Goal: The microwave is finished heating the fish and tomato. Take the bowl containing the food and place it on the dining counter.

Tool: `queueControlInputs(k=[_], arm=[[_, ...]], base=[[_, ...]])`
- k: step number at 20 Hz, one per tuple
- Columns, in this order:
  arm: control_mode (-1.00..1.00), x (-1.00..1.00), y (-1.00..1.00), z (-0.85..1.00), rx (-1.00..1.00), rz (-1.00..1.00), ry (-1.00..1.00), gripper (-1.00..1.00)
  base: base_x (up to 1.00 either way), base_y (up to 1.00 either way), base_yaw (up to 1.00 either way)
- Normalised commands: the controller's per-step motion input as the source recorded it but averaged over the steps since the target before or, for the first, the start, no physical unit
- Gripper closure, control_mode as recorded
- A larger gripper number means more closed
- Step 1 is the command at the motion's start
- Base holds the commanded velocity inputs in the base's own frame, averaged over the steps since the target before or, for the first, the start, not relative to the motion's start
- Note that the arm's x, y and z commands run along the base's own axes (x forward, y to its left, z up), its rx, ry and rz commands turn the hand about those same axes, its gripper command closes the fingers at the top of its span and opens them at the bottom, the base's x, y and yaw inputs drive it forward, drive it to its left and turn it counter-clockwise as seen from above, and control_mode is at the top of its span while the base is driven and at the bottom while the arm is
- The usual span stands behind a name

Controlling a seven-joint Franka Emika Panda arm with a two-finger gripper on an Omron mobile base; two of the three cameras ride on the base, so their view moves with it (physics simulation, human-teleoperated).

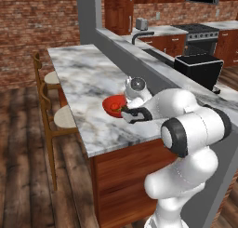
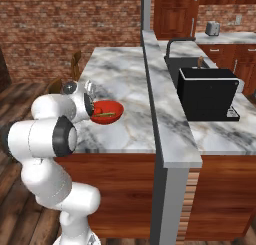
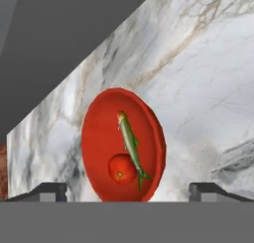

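On the dining counter (image 1: 83,78), the bowl (image 3: 106,138) sits between the wide-open, empty end effector (image 3: 128,190).

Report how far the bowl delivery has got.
Done: the red bowl with fish and tomato sits on the marble dining counter. In hand: nothing; the gripper is open, its fingertips either side of the bowl. Left: pulling the arm away.

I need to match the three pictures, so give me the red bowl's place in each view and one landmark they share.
Left base view: the bowl sits at centre on the dining counter, just left of the arm.
Right base view: left of centre, well back from the counter's near edge, right of the arm.
Hand view: lower centre, between the finger tips, holding the fish and the tomato.
Shared landmark: the raised grey ledge.
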Motion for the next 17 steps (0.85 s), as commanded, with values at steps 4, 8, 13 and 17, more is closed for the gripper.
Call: queueControlInputs(k=[4, 8, 13, 17], arm=[[-1.0, -1.0, 0.0, 1.0, 0.12, -0.08, -0.01, -1.0], [-1.0, -1.0, 0.0, 1.0, 0.1, -0.08, -0.08, -1.0], [-1.0, -1.0, -0.16, 0.92, 0.09, -0.02, -0.18, -1.0], [-1.0, -1.0, -0.36, 0.57, 0.08, 0.0, -0.32, -1.0]], base=[[0.0, 0.0, 0.0], [0.0, 0.0, 0.0], [0.0, 0.0, 0.0], [0.0, 0.0, 0.0]])
